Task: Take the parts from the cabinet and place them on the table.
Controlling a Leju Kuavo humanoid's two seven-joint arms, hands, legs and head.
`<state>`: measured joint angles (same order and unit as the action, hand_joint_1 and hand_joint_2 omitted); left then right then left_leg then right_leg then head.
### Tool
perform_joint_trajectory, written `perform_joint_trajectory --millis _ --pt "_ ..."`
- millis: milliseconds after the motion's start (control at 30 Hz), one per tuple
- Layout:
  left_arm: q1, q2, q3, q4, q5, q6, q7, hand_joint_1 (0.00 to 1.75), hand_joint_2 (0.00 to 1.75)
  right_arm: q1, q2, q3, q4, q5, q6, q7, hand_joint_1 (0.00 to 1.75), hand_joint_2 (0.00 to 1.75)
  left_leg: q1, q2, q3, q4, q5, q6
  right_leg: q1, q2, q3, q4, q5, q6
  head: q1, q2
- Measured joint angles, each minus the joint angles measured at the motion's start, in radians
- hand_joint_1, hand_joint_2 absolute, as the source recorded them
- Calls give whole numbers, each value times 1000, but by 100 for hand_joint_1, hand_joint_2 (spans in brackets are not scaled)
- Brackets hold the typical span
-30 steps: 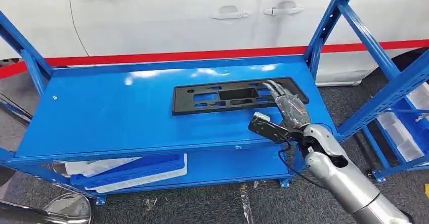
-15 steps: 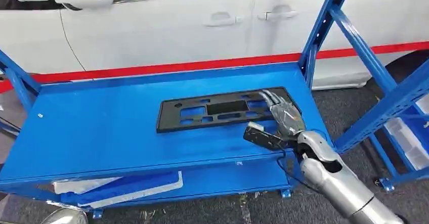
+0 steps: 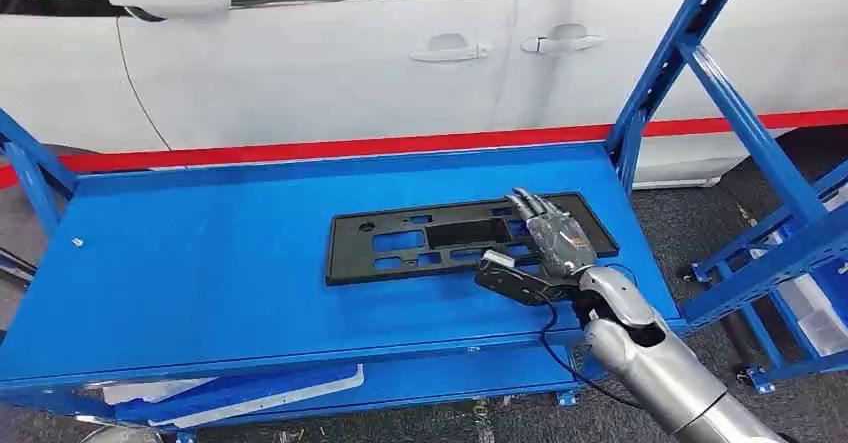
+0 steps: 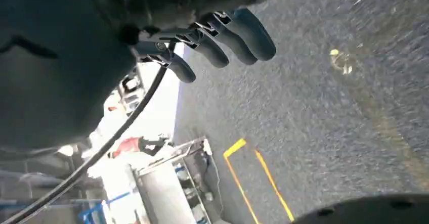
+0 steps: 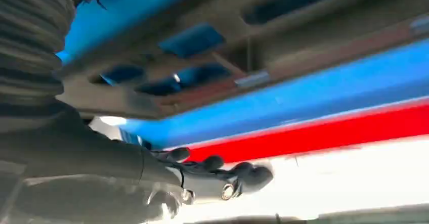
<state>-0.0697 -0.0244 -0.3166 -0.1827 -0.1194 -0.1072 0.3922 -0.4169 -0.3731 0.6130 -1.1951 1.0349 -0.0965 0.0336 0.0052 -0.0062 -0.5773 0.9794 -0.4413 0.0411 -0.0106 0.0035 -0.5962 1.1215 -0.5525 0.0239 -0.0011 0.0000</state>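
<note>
One black flat part (image 3: 465,235) lies on the blue shelf (image 3: 200,253) in the head view, long axis across it; the right hand (image 3: 556,240) rests over its right end, grasp unclear. Left wrist view: left hand (image 4: 212,37) hangs above floor, fingers loosely apart, holding nothing. Right wrist view: part (image 5: 202,67) close against the hand.

Bare blue shelf (image 3: 200,263) left of black part (image 3: 440,238) — upright post (image 3: 665,68) at right rear

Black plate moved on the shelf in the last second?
No. Black plate keeps its place by the blue shelf and its right rear post; the whole view shifted, so the camera moved.
</note>
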Motion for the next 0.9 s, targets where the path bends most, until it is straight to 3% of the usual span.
perform_joint_trajectory --millis 67,100,133,167,233,267,300,333,367,400,433,467,500,567,600,633,667,733,767,800,867,900 --pt "-4 1 0 0 -2 0 -1 0 0 5 2 0 17 7 -6 -1 0 175 0 -1 8 2 -12 2 -1 0 -105 165 -50 2 0 0" --pt "-4 1 0 0 -3 0 -1 0 0 7 3 2 25 15 -11 -1 0 175 0 -2 15 3 -18 2 -1 0 -134 195 -42 2 -1 0" --pt "-3 1 0 0 -3 0 -1 0 0 7 5 4 35 24 -16 -1 0 175 0 -3 23 4 -24 1 -1 0 -138 181 -13 2 0 0" --pt "-1 0 0 0 -3 0 -1 0 0 7 8 6 46 33 -23 0 0 175 0 -4 32 4 -30 -1 -1 0 -127 139 26 0 -1 0" --pt "0 0 0 0 -3 0 -1 0 0 6 11 8 58 42 -33 2 0 175 1 -4 62 10 -54 -8 -2 -1 -47 -71 158 -7 0 0" --pt "0 0 0 0 -3 -1 -1 0 0 5 12 10 64 43 -34 3 0 175 3 -4 67 5 -61 -13 0 -2 -34 -84 134 -11 0 0" --pt "-3 0 0 0 -3 -1 -2 0 0 3 14 12 67 44 -36 3 0 175 -4 -6 62 13 -68 -22 8 1 -16 -103 131 -12 0 0" --pt "-4 0 0 0 -3 0 -2 0 0 0 15 13 73 47 -37 4 0 175 -1 -5 60 11 -69 -27 7 1 -18 -101 121 -23 0 0" --pt "-4 0 0 0 -3 -1 -2 0 0 1 17 13 78 50 -40 5 3 175 -1 -5 62 10 -71 -32 10 3 -20 -102 118 -27 -1 0" --pt "-4 0 0 0 -3 -1 -2 0 0 1 18 13 85 55 -40 6 136 175 -1 -4 66 8 -72 -35 9 5 -19 -102 115 -32 -1 0" --pt "-5 2 0 0 -4 0 -2 0 0 0 21 14 90 68 -40 9 164 175 -1 -4 65 8 -82 -41 2 5 -11 -109 115 -37 -1 0" --pt "-4 1 0 0 -5 0 -2 0 0 -2 23 14 94 81 -39 13 169 175 0 -1 61 35 -93 -48 1 4 -2 -112 112 -41 -2 0" --pt "-6 0 0 0 -6 1 -3 0 0 -6 25 15 102 91 -39 16 166 175 0 0 34 86 -115 -52 0 2 1 -112 109 -46 -8 0" --pt "-5 0 0 0 -14 3 -20 0 0 -8 29 22 122 101 -39 21 166 175 4 0 -68 254 -180 -59 3 -1 6 -112 103 -54 -8 0" --pt "-5 0 0 0 -14 4 -27 0 0 -7 30 24 130 104 -39 21 166 175 4 0 -110 315 -194 -59 4 -1 8 -112 99 -54 -7 0" --pt "-5 0 0 0 -16 7 -31 0 0 -7 31 27 136 107 -38 21 168 175 4 0 -138 346 -189 -59 5 -1 12 -111 96 -55 -8 0" --pt "-2 0 0 0 -16 10 -33 0 0 -7 33 29 140 107 -37 21 171 175 4 0 -145 332 -158 -56 5 2 20 -111 91 -55 -8 0" --pt "1 0 0 0 -16 12 -33 0 0 -8 34 30 149 108 -25 21 175 175 2 0 -92 185 -45 -45 8 6 39 -111 80 -54 -8 0" --pt "0 0 0 0 -16 12 -33 0 0 -8 34 30 151 108 -25 21 175 175 2 0 -80 156 -27 -42 8 6 42 -111 79 -54 -8 0" --pt "0 3 0 0 -17 12 -35 0 0 -8 35 31 158 106 -20 26 175 175 -6 -1 -30 49 4 -26 9 6 51 -112 71 -49 -5 0" --pt "-2 3 -1 0 -16 12 -44 0 0 -10 34 31 158 101 -18 32 175 175 -9 0 -23 33 0 -26 12 8 47 -111 69 -41 -6 0" --pt "-2 3 -1 0 -16 14 -48 0 175 -12 34 31 158 97 -18 37 175 175 -9 0 -21 29 2 -27 13 9 47 -109 68 -40 -4 0"
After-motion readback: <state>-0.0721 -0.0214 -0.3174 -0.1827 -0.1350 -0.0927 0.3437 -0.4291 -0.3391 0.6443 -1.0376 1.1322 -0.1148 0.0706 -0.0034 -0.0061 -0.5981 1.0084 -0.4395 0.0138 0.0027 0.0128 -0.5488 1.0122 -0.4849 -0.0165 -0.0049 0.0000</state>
